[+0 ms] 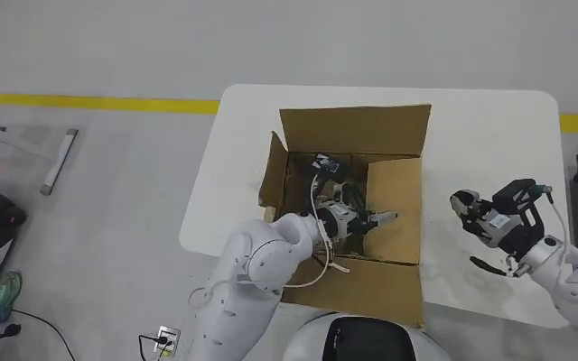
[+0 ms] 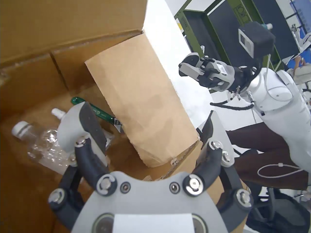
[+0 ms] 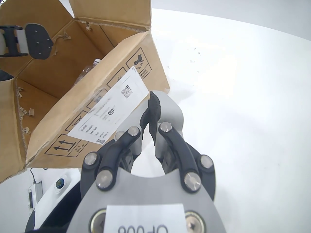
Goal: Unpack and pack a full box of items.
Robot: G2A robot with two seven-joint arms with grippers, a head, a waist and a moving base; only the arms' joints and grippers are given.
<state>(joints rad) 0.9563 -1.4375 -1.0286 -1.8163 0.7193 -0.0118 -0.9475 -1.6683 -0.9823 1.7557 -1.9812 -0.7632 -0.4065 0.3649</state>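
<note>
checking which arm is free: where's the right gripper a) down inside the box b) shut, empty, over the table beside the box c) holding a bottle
B: the right gripper is shut on nothing above the white table, outside the cardboard box.

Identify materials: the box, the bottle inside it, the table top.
Box: corrugated cardboard, matte brown; the flap edges are torn ragged and fibrous. Bottle: thin clear plastic, glossy, with a white cap; its wall is see-through and crumpled. Table top: smooth white with a slight sheen; probably laminate or painted board, but the look leaves it open.
</note>
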